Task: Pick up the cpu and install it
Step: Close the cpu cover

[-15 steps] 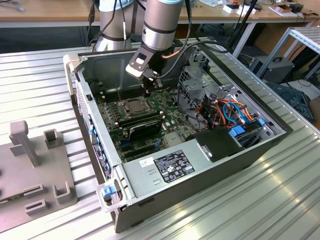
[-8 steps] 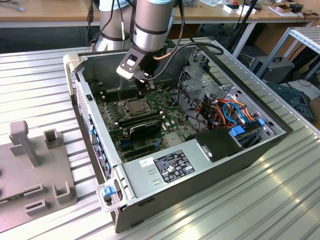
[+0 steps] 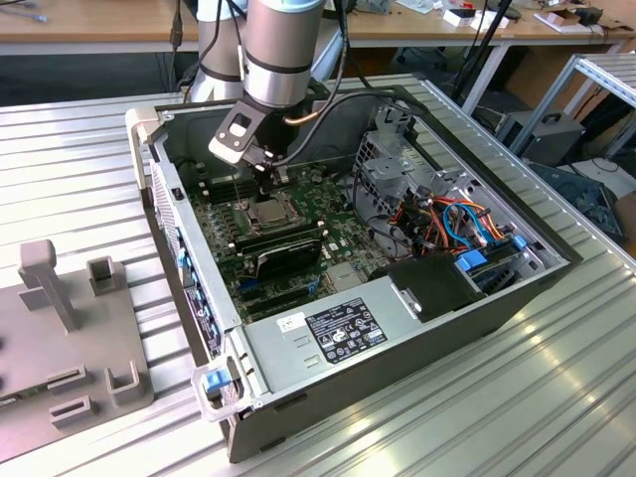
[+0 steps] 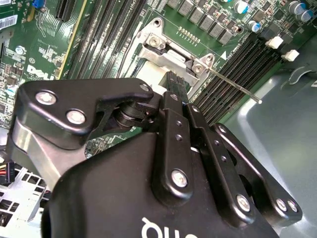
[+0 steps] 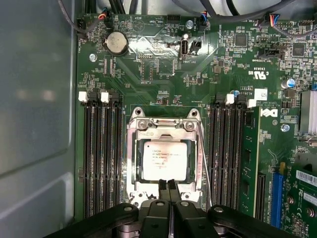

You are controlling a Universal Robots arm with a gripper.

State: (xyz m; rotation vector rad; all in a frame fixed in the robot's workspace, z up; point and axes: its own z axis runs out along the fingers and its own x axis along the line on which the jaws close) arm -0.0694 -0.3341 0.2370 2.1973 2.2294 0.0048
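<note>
The cpu [image 5: 165, 159], a flat silver-grey square, lies inside the metal socket frame [image 5: 133, 163] on the green motherboard [image 5: 148, 74]. In the exterior view the cpu [image 3: 270, 211] sits in the middle of the board within the open computer case [image 3: 517, 288]. My gripper [image 5: 167, 186] hangs just above the socket's edge. Its two black fingers [image 5: 162, 184] are pressed together with nothing between them. In the second wrist view the gripper [image 4: 174, 83] points down at the socket frame [image 4: 166, 52]. In the exterior view the gripper [image 3: 266, 185] hovers right over the cpu.
Black memory slots [image 5: 101, 158] flank the socket on both sides. A thin socket lever [image 4: 233, 85] sticks out beside the frame. A long black module [image 3: 288, 250], a power supply [image 3: 333, 328], a drive cage [image 3: 397, 164] and cables [image 3: 457, 224] fill the case. A grey fixture [image 3: 60, 338] stands outside.
</note>
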